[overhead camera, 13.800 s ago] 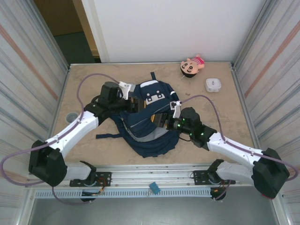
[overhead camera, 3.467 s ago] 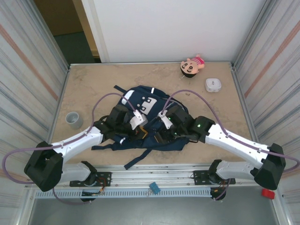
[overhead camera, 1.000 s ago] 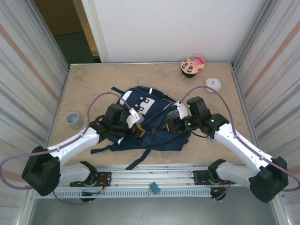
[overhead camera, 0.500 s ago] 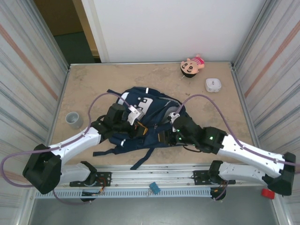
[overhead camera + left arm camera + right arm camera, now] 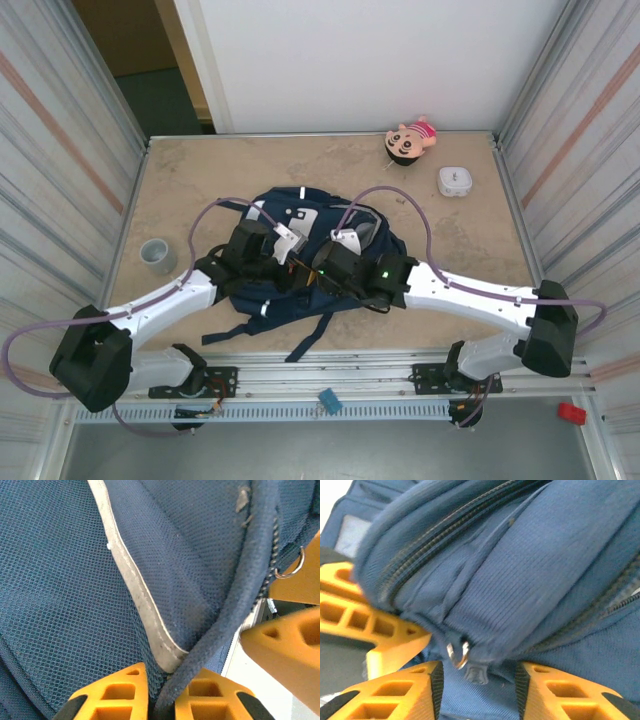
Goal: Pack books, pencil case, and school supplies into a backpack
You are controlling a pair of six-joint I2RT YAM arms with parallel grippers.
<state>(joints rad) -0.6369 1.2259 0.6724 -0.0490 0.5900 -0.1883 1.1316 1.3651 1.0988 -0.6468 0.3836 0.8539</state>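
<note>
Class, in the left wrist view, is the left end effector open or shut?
Shut: the left end effector pinches a fold of the backpack, the fabric squeezed between its tips.

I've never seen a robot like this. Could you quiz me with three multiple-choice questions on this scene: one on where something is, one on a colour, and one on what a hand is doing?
1. Where does the grey cup stand, relative to the backpack?
A) on top of it
B) apart from it, on its left
C) behind it, next to the doll

2. What colour are the robot's fingers?
A) green
B) white
C) orange

3. What is the left hand doing?
A) pinching the backpack's piped edge
B) holding the cup
C) hanging wide open in the air

Answers:
1 B: the top view shows the cup alone, left of the bag.
2 C: both wrist views show orange fingers.
3 A: its fingers are shut on the dark piping.
</note>
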